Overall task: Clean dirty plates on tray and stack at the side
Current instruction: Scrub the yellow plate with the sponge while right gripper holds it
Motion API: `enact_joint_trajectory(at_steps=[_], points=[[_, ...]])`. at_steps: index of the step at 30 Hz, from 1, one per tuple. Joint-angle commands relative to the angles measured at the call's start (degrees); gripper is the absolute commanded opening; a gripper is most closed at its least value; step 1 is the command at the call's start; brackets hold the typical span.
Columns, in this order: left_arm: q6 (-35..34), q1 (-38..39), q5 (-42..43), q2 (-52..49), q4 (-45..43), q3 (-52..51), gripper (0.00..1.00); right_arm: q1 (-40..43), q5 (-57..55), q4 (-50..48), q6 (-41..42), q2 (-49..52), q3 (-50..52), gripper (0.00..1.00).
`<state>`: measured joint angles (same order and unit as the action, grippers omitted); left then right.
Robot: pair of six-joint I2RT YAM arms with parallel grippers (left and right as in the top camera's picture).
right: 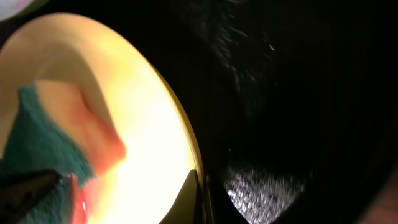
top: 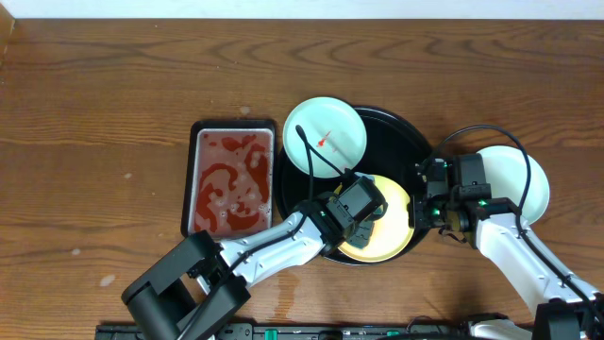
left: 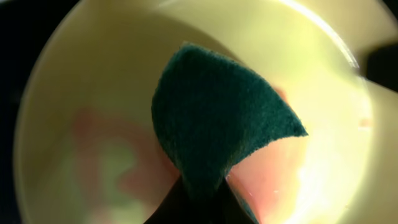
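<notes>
Firstly, at the left of the wooden worktop (top: 94,113) lies a small rectangular tray (top: 231,179), its inside covered with red stains. Next to it, on the right, a pale aqua plate (top: 325,138) with a small red mark rests over the upper left rim of the big black tray (top: 387,142). The yellow plate (top: 396,225) sits in the lower part of this black tray. The left hand (top: 363,215) is above the yellow plate, closed tightly on a green sponge (left: 217,118), and the sponge presses on the plate, where a pale reddish smear shows. The right hand (top: 422,203) is at the right edge of the yellow plate, its fingers closed on the rim. Farther right, outside the black tray, a second aqua plate (top: 524,184) lies on the worktop, partly under the right arm.
</notes>
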<state>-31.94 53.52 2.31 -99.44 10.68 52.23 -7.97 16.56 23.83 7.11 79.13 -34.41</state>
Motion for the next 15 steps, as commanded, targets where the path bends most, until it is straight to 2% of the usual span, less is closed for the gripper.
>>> enact_joint_trajectory(at_steps=[1,9,15], points=[[1.4,-0.5,-9.3,0.7,4.1,-1.4,0.08,0.0,-1.4,-0.2,-0.3,0.0,0.2,0.01],[1.5,-0.7,-9.6,7.3,3.5,-1.4,0.08,0.0,-2.2,-0.2,-0.3,0.0,0.7,0.01],[-2.9,-0.7,-5.6,6.6,-0.2,-1.4,0.08,0.0,-2.2,-0.3,-0.3,0.0,0.7,0.01]])
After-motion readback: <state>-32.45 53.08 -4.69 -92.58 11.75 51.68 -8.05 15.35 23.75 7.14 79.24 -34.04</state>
